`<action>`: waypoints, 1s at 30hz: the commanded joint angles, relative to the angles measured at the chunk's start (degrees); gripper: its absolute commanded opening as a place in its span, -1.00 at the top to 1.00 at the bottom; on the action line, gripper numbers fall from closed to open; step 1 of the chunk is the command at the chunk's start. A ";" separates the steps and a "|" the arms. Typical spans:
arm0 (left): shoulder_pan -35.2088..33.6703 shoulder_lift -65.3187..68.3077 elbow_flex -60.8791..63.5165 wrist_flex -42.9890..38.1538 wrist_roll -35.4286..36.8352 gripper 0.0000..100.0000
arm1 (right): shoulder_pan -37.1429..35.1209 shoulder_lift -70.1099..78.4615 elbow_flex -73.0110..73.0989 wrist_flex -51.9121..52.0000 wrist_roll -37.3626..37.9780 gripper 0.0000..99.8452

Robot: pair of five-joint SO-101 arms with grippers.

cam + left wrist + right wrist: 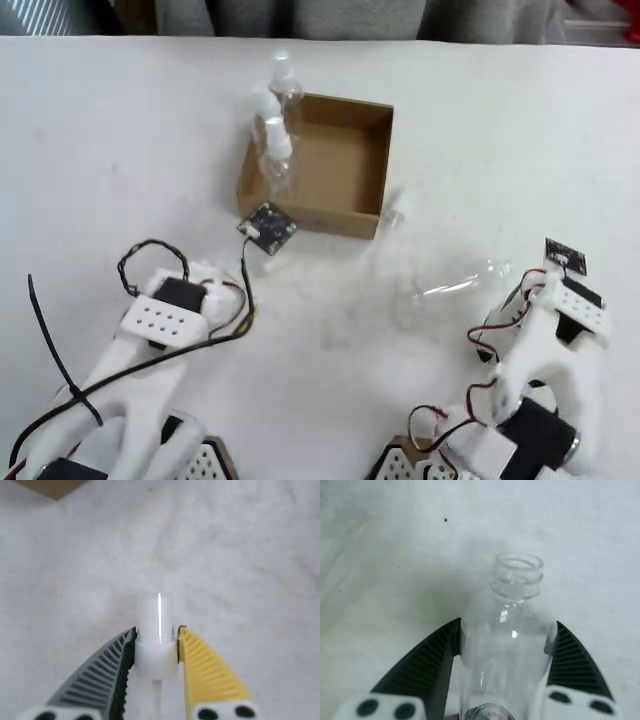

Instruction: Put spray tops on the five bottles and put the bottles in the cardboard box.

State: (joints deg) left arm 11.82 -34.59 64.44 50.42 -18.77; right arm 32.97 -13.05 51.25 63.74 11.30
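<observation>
The right gripper (507, 625) hugs a clear bottle (515, 645) (its mouth is open). Its long side points straight away from the wrist. The left gripper (157, 630) pinches a white spray top (156, 657) over the table (240, 555).

box (340, 165) brown | spray top (156, 656) white | bottle (507, 640) clear | left jaws grey and yellow, ribbed | right jaws black, ribbed

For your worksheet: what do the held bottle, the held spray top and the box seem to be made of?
Bottle: probably clear glossy plastic; the table shows through it. Spray top: opaque white plastic, smooth, with a bright glint. Box: brown matte cardboard, it seems.
</observation>
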 commanded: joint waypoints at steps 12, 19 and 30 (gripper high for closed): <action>0.04 -2.24 1.58 -2.29 -3.43 0.94 | 0.40 3.38 -5.89 -0.75 0.00 0.73; -0.40 -2.24 1.67 -2.55 -4.04 0.94 | 0.57 3.21 -8.18 0.57 0.09 0.84; -0.48 -2.24 5.01 -6.51 -4.40 0.94 | 0.92 3.30 -10.29 2.77 0.00 0.53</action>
State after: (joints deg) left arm 11.82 -34.59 69.80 45.14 -22.64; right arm 33.23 -9.45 43.69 65.93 11.21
